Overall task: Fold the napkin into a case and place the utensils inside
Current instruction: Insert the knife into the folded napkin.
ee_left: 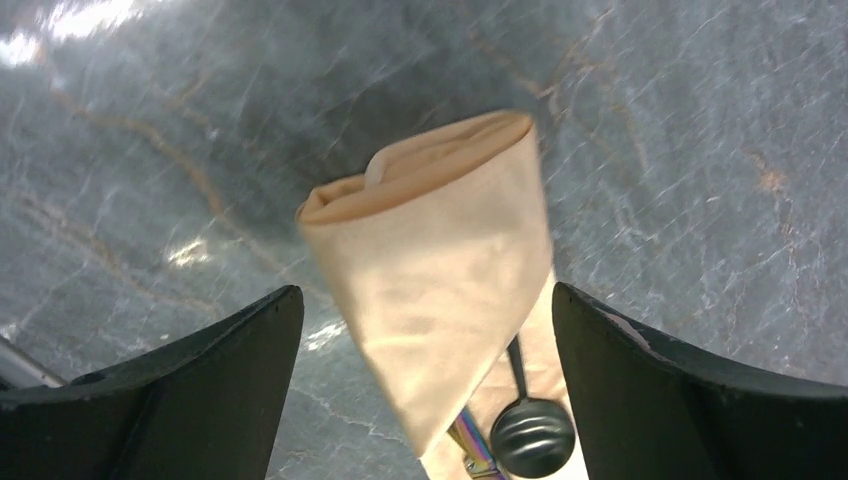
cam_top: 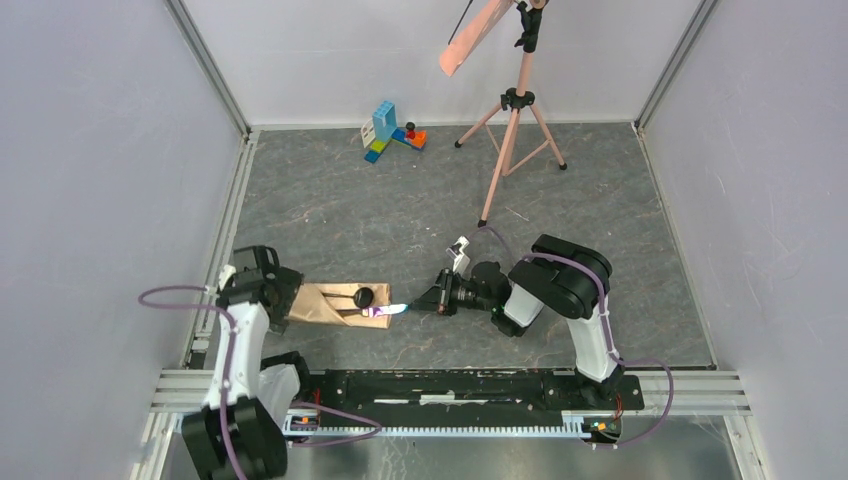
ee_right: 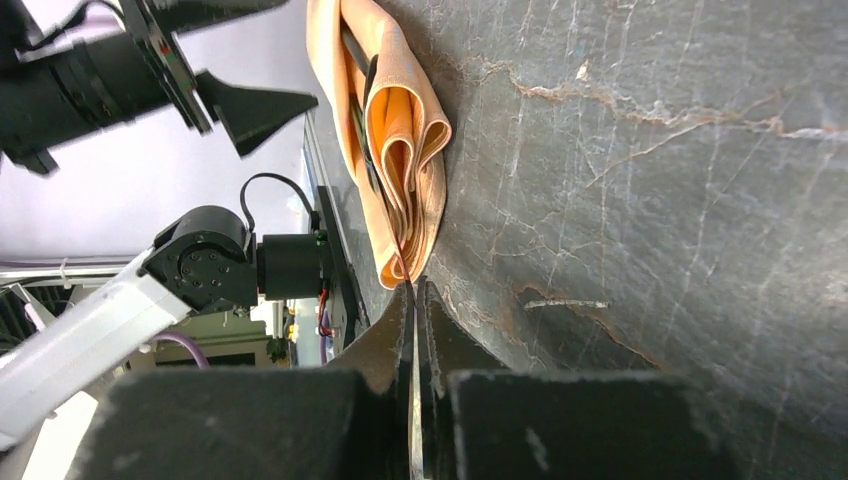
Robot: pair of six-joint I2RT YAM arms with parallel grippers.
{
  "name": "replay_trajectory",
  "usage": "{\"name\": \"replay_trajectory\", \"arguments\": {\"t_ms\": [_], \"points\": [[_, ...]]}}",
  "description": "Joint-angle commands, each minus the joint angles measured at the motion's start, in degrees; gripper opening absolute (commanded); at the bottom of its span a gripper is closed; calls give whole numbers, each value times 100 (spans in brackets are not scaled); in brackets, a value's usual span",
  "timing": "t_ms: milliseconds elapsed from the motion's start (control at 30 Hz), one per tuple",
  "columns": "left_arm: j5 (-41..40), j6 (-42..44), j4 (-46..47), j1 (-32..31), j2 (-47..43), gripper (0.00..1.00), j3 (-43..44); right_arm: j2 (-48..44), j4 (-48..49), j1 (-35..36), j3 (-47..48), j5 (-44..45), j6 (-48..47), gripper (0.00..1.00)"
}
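Grey marbled table point(cam_top: 400, 210), white walls all round. Your folded napkin case point(cam_top: 325, 303) lies flat near the front left. The black spoon point(cam_top: 363, 296) lies on it and the shiny purple knife point(cam_top: 387, 311) pokes out of its right end. Your left gripper point(cam_top: 288, 298) has its jaws spread wide, one finger on each side of the case's left end. Your right gripper point(cam_top: 422, 301) is pressed together on the tip of the knife blade. Pink tripod point(cam_top: 515, 140) and toy blocks point(cam_top: 392, 132) sit well back.
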Motion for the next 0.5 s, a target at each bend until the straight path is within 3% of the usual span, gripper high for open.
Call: {"name": "replay_trajectory", "arguments": {"t_ms": [0, 100, 300, 467], "points": [[-198, 1420, 799, 78, 1122, 100, 995, -78, 101, -86, 84, -33, -132, 0], [-84, 2305, 690, 489, 1889, 100, 1500, -11, 176, -142, 126, -144, -98, 0], [2284, 2898, 2249, 1396, 2342, 100, 1050, -7, 21, -225, 347, -338, -208, 0], [2261, 3272, 2429, 1426, 3066, 100, 1042, -27, 87, -233, 381, -306, -130, 0]]}}
